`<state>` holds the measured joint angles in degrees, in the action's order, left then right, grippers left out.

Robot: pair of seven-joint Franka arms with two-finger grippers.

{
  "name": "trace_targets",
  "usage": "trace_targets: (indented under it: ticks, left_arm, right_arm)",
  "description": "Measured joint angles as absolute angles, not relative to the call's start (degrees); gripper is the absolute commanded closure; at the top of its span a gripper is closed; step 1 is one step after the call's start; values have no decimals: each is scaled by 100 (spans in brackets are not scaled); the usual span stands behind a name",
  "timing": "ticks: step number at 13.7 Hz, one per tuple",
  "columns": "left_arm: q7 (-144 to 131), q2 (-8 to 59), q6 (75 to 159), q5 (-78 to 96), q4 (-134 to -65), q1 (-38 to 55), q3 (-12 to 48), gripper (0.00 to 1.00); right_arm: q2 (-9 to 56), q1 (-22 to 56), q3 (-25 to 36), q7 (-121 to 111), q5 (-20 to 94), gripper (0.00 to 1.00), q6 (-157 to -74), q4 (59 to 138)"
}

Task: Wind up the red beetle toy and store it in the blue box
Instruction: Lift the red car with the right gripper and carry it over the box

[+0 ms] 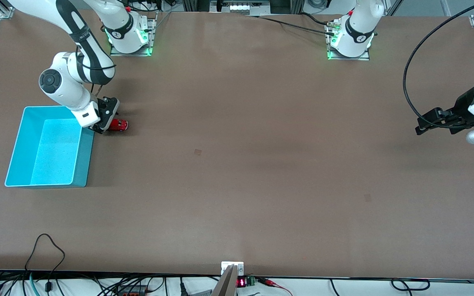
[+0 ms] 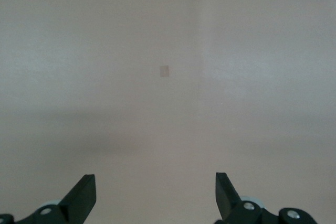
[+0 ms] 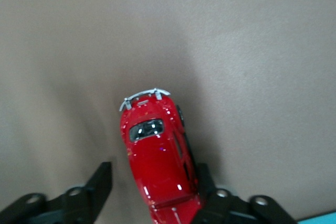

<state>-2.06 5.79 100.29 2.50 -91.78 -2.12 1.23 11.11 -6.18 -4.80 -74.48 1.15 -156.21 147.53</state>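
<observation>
The right gripper [image 1: 106, 125] is low over the brown table [image 1: 237, 164], just beside the blue box [image 1: 47, 146]. Its two black fingers [image 3: 102, 182] are spread apart, one on each side of the red beetle toy [image 3: 157, 156], and they do not look pressed against it (one finger sits very close to the toy's side, the other leaves a clear gap). The toy rests on the table beside the box's corner that is farther from the front camera, on the side facing the left arm's end, with its silvery bumper [image 3: 144, 97] pointing away from the gripper. This straddling pose looks like the setup for a grasp, so the toy can be dragged backward on its wheels to wind it before it goes into the box. The box is open-topped and appears empty, so storing is not yet done.

The left gripper [image 1: 430, 122] waits in the air, well apart from the box at the left arm's end of the table, its fingers [image 2: 84, 195] spread wide over bare table.
</observation>
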Motion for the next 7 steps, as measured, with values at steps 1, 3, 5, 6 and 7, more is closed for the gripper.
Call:
trace_targets:
  ticks: [1,3,5,6,7]
  left_arm:
    - [-206,581,10029,250,-9181,-212,124,0]
    - [-206,581,10029,250,-9182,-212,124,0]
    - [-205,581,10029,250,-9184,-212,124,0]
    - [-201,581,10029,250,-9185,-212,124,0]
    - [-199,581,10029,250,-9187,-212,124,0]
  right_arm:
    - [1111,-613,-488,-7456,115,95,-15677,14752]
    - [1106,-599,-502,-7459,113,99,-15708,14743]
    - [1101,-594,-515,-7459,113,99,-15720,14714]
    - [1095,-593,-521,-7457,113,100,-15728,14668]
    - [1083,-593,-522,-7449,116,100,-15738,14592]
